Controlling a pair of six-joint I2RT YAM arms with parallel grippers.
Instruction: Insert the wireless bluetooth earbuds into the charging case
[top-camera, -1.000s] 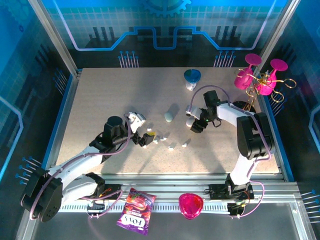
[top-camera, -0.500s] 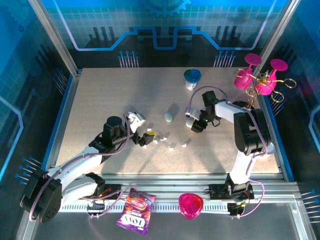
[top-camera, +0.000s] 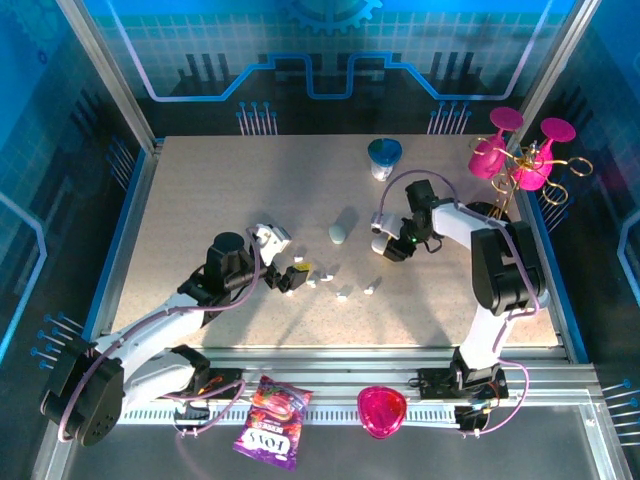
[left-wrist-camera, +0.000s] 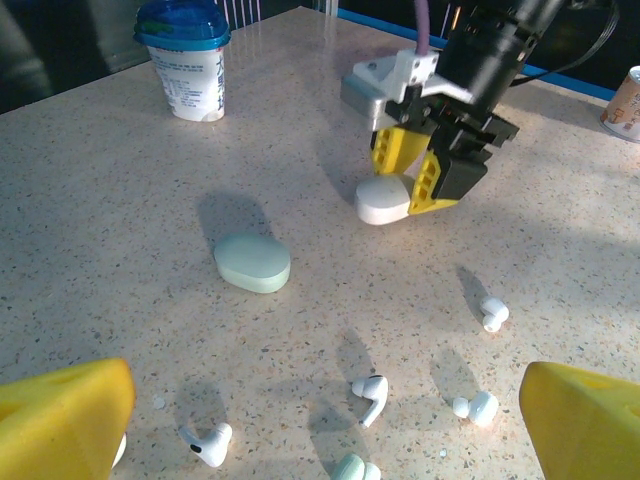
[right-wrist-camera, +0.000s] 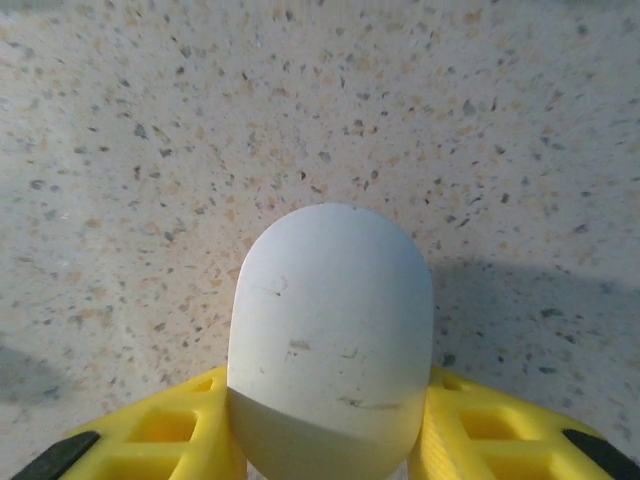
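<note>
Earbuds (left-wrist-camera: 371, 396) lie loose just nearward of the green case (left-wrist-camera: 252, 263), none stowed yet; your right gripper (left-wrist-camera: 408, 188) has just narrowed onto the white case (right-wrist-camera: 330, 320) right of it and clamps it, so you have a case in hand, while your left gripper (top-camera: 288, 272) waits wide open

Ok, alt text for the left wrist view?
The right end effector straddles a white case on the speckled table. A pale green case lies nearby, earbuds are scattered nearer the camera, a blue-lidded cup stands behind, and the open left end effector frames the bottom corners.
</note>
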